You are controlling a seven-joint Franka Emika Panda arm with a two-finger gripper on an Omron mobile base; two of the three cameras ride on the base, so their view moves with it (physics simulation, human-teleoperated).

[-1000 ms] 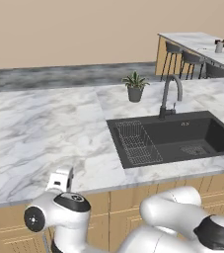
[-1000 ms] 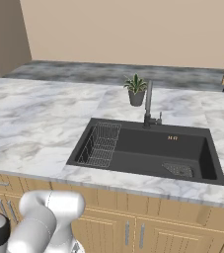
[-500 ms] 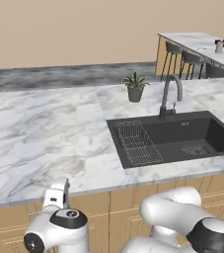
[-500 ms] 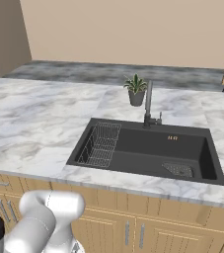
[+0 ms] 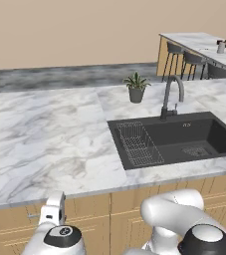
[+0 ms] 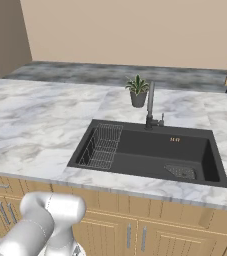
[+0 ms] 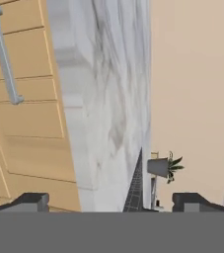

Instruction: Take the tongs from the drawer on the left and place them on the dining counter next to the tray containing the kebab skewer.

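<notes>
While I hold the gripper (image 7: 111, 200) low against the cabinet front, its two dark fingertips (image 7: 32, 200) stand wide apart with nothing between them. Beyond the left fingertip I see the light-wood drawer (image 7: 22, 113) shut, its silver bar handle (image 7: 2, 52) farther ahead. Ahead of the right fingertip a potted plant (image 7: 164, 167) sits on the marble worktop (image 7: 108, 99). I cannot see the tongs.

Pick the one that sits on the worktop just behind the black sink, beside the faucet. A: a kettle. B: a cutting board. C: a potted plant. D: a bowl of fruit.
C: a small potted plant stands on the marble worktop behind the sink, just left of the faucet.
</notes>
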